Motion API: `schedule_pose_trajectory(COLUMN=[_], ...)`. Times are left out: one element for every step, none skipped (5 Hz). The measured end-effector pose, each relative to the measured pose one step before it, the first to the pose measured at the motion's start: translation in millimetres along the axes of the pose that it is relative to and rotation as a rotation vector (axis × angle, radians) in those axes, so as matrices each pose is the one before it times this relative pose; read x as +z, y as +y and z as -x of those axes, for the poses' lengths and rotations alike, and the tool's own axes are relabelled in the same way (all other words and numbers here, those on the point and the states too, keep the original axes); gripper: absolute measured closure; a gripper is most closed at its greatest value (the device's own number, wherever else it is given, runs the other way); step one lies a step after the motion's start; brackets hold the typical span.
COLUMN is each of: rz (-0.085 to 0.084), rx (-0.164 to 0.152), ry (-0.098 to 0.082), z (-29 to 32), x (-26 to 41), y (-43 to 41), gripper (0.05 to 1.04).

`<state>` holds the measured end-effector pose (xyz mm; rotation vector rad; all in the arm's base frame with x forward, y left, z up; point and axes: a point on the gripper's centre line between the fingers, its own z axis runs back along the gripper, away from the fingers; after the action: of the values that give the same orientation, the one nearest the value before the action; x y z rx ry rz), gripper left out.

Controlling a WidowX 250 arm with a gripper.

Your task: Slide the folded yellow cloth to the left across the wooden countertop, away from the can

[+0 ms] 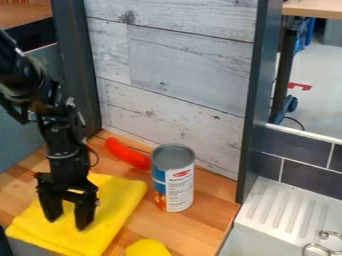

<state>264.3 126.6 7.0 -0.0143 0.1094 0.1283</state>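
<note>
The yellow cloth [110, 202] lies directly beneath the claw [67, 223], whose fingers stand apart over its left-hand part, pointing down; whether the tips touch the fabric, I cannot tell. The cloth is bright yellow, folded into a thick, soft pad with rounded corners, and spreads at a slant over the wooden bench [194, 230]. Just beside it, to the right, an upright can [175, 180] shows a grey top and a blue, white and orange label. A long red object [127, 153] lies behind the can, near the whitewashed plank wall [180, 70]. A rounded yellow object [148, 248] sits at the bottom edge. Farther right is a white ridged drainboard [270, 227].
</note>
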Motion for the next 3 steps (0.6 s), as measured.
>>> schedule_pose_trajectory(rz=[-0.0041,-0.0262,-0.0696], rx=[0.0024,0.0332,-0.014], ry=[0.0419,0.0585,0.0715], z=[-12.92,-11.03,-10.64], x=[-4.16,0.32,3.14], y=[13.58,26.96,24.32], gripper=[0.095,0.095,0.095])
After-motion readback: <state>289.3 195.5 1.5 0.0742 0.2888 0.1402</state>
